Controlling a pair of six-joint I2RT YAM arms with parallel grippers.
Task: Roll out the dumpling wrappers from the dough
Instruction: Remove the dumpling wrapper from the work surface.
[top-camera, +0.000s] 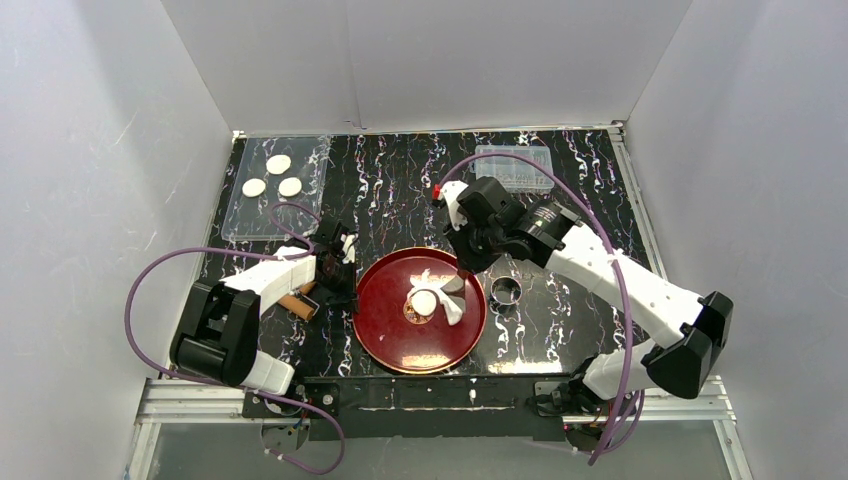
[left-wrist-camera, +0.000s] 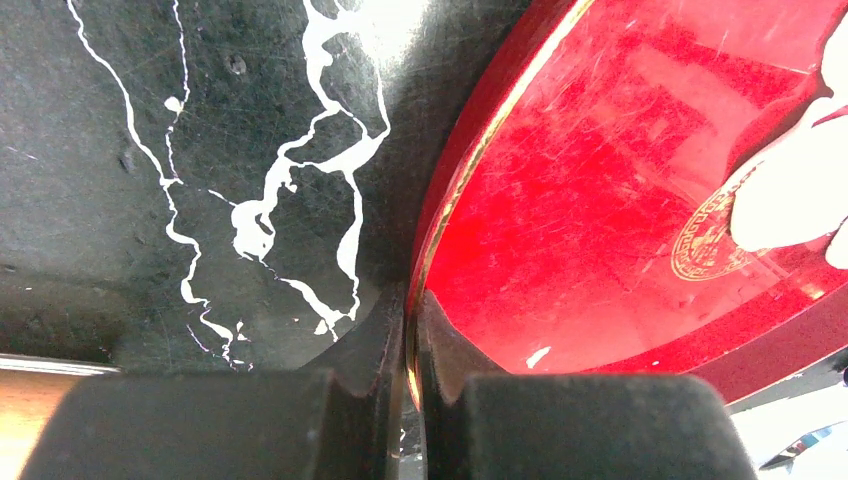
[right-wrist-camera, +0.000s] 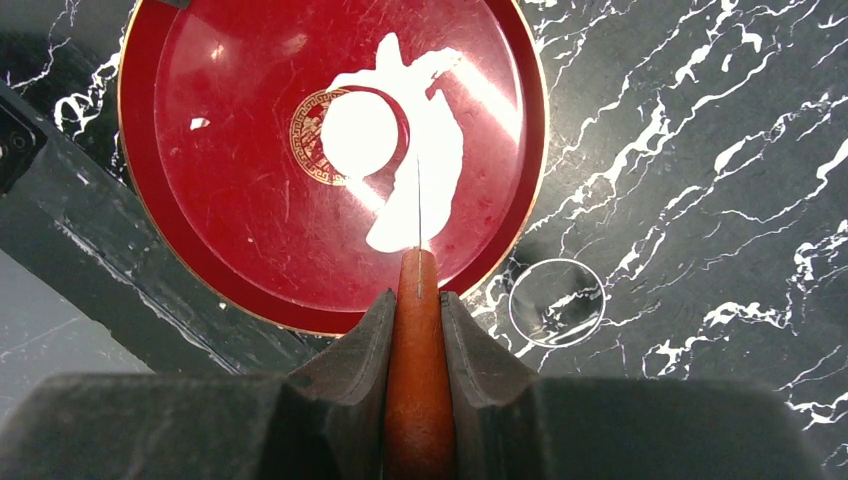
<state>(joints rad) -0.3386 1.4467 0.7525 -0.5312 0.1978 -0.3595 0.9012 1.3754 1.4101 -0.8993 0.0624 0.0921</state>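
Observation:
The ragged white dough (top-camera: 446, 303) lies in the red plate (top-camera: 385, 330), with a neat round disc (right-wrist-camera: 358, 135) cut at its left side. Three dumpling wrappers (top-camera: 278, 164) rest on a clear tray (top-camera: 245, 220) at the back left. My left gripper (left-wrist-camera: 412, 305) is shut on the plate's left rim (left-wrist-camera: 440, 215). My right gripper (right-wrist-camera: 415, 295) is shut on an orange-brown tool handle (right-wrist-camera: 418, 350). The tool's thin blade (right-wrist-camera: 419, 205) points over the dough (right-wrist-camera: 435, 170).
A metal ring cutter (top-camera: 507, 291) stands on the black marbled table just right of the plate. A wooden rolling pin (top-camera: 296, 305) lies under my left arm. A clear lidded box (top-camera: 513, 166) sits at the back right. White walls enclose the table.

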